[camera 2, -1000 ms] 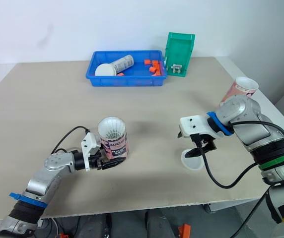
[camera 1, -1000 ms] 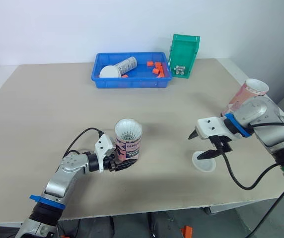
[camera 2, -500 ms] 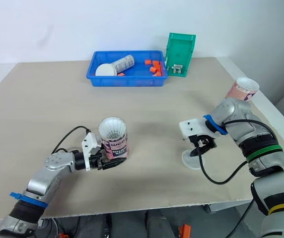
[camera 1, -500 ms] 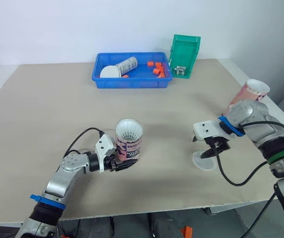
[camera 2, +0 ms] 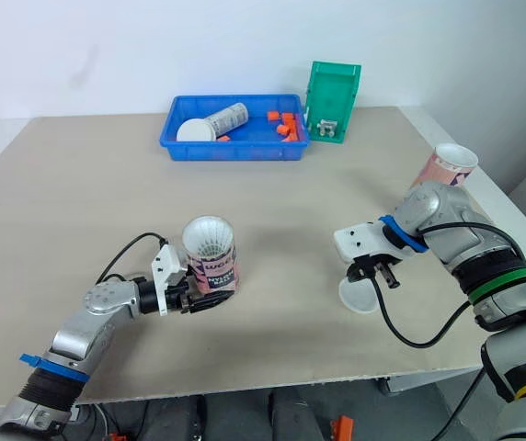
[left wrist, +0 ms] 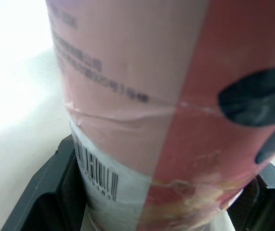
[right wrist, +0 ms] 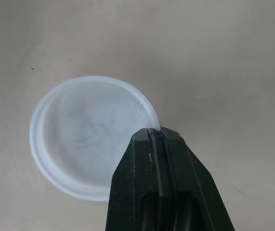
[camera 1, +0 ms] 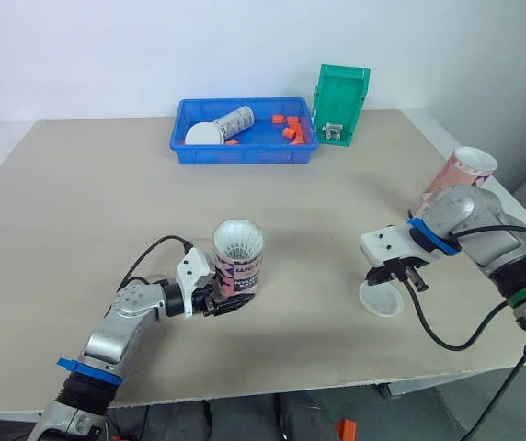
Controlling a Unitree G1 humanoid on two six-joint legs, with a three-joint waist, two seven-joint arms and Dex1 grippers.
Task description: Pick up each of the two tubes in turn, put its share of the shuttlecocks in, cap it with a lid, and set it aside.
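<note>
Beige table [camera 1: 79, 202] holds the pink tube [camera 1: 237, 271], upright near the front, full of shuttlecocks [camera 1: 237, 241]. The left gripper [camera 1: 219, 303] squeezes it low down; it looks like light, stiff card. The right gripper [camera 1: 408, 277] is pinched shut on the rim of the thin, bendy lid [camera 1: 377, 300]. A barcode [left wrist: 96, 169] shows; the small print is too blurry.

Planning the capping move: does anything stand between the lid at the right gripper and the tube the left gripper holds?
Nothing visible: only bare table lies between the lid in the right gripper and the tube in the left gripper.
</note>
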